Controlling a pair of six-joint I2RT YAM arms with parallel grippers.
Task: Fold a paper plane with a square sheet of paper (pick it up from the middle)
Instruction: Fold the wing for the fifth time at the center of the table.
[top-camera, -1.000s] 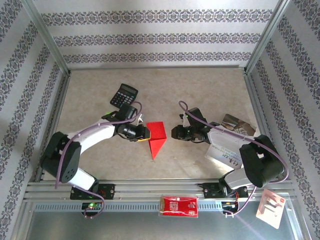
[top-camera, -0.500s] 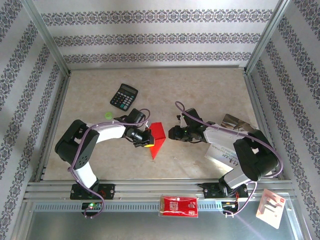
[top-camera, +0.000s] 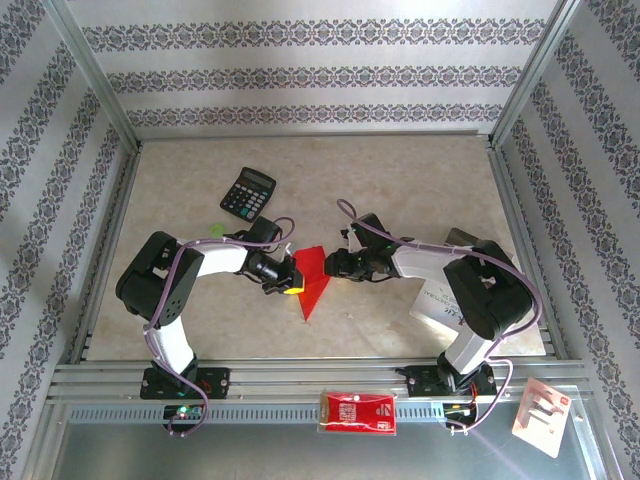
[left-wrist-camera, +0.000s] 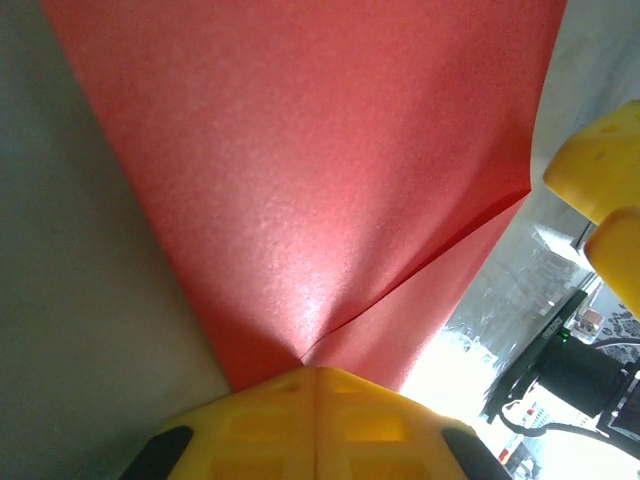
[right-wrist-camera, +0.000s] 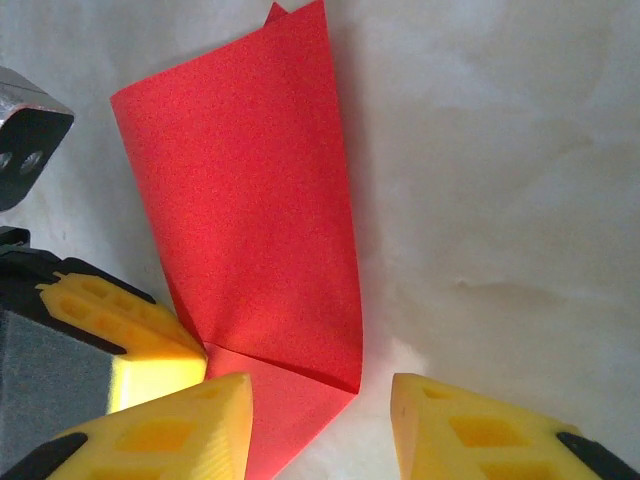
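Where the yellow-fingered left tool (left-wrist-camera: 316, 378) overlaps it, one corner of the folded bright red paper sheet (left-wrist-camera: 300, 170) is hidden, and in the left wrist view the sheet's far edges are cut off by the frame. Whether the sheet lies flat on the pale mottled desk (top-camera: 400, 180) along its whole length cannot be told. A pale printed booklet (top-camera: 428, 303) is partly covered by the right arm. A black calculator (top-camera: 247, 192) lies well apart from the sheet, at the far left; a red-and-white rectangular packet (top-camera: 357, 411) rests on the near rail. The left tool is seen pressed together on the sheet's fold. The right tool (right-wrist-camera: 320, 392) is held with its fingers apart, the sheet's lower corner lying between them. Both arms are bent inward, the tools facing each other across the sheet near the desk's centre.
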